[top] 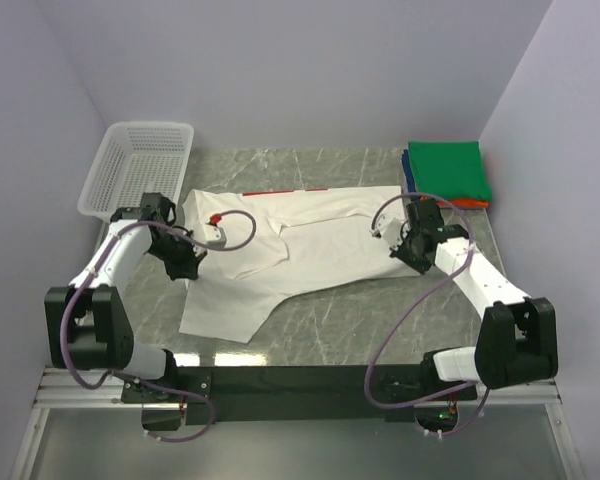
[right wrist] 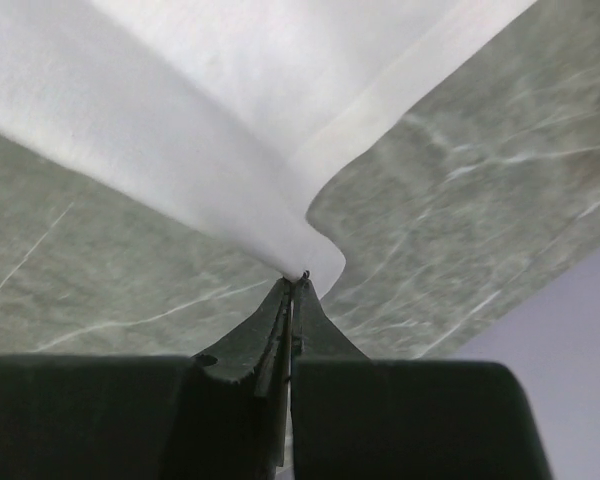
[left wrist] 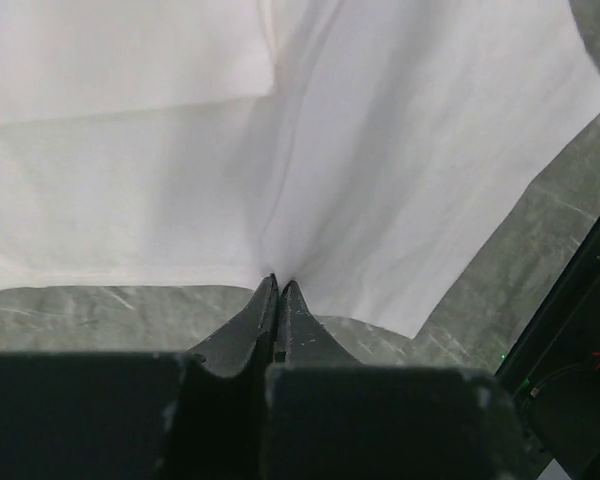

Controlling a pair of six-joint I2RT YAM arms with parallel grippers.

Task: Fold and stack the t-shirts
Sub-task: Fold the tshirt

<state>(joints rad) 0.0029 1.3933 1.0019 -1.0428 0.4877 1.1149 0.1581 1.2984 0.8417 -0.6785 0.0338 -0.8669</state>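
Marble tabletop (top: 380, 310) carries the white t-shirt (top: 320, 235), spread crosswise at centre with one flap lapping toward the near-left edge. White mesh basket (top: 145, 165) sits at the far-left corner. A folded stack lies far right, apart from the white shirt — green tee (top: 445, 168) on top, blue tee (top: 404, 172) and orange tee (top: 472, 203) edging out beneath. Left gripper (left wrist: 278, 290) is pinched tight on the shirt's left hem; right gripper (right wrist: 295, 285) is clamped on its right corner. A small red mark (top: 216, 217) beside the left wrist is the wrist camera's cable connector.

White tee (top: 320, 250) rumpled mid-table, folded tees (top: 447, 170) far right, green topmost, seemingly orange lowest
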